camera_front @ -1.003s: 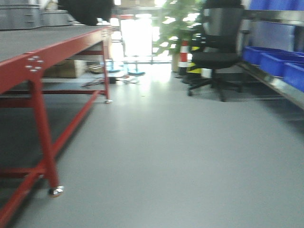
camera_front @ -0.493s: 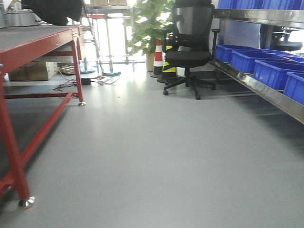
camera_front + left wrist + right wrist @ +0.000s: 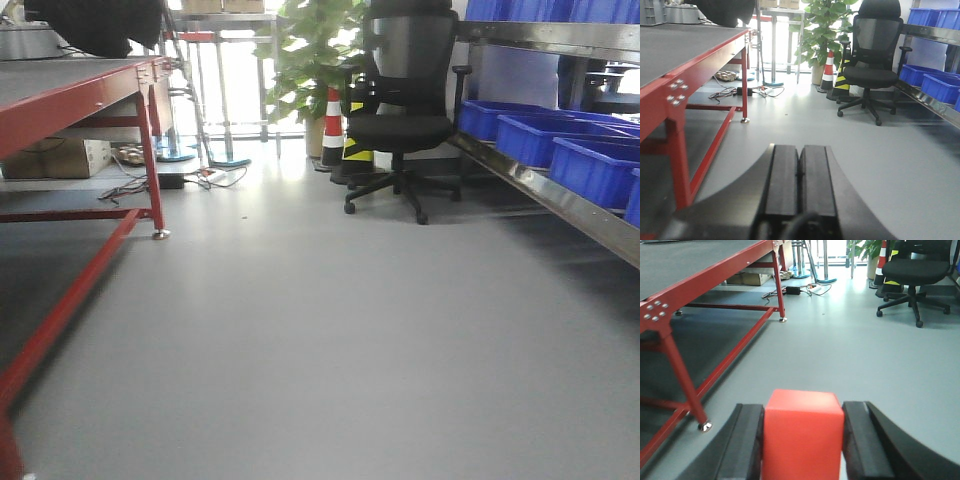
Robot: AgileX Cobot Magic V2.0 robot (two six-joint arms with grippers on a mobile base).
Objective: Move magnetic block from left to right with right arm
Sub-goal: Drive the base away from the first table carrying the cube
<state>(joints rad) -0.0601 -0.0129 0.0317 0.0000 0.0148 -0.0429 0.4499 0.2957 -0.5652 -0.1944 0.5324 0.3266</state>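
the right gripper [image 3: 804, 410] has its jaws clamped on either side of the magnetic block [image 3: 802, 440], a plain red cube that fills the gap between them. so the pick-up looks done. beyond the jaws lies bare grey floor [image 3: 840, 350], with the red bench [image 3: 715, 277] ahead and off to their left, so the cube is carried in the air, not resting on anything. the left gripper [image 3: 799, 152] has its jaws pressed together on nothing. what seems left: bring the cube over the right-hand spot, set it down and let go. that spot is not in view.
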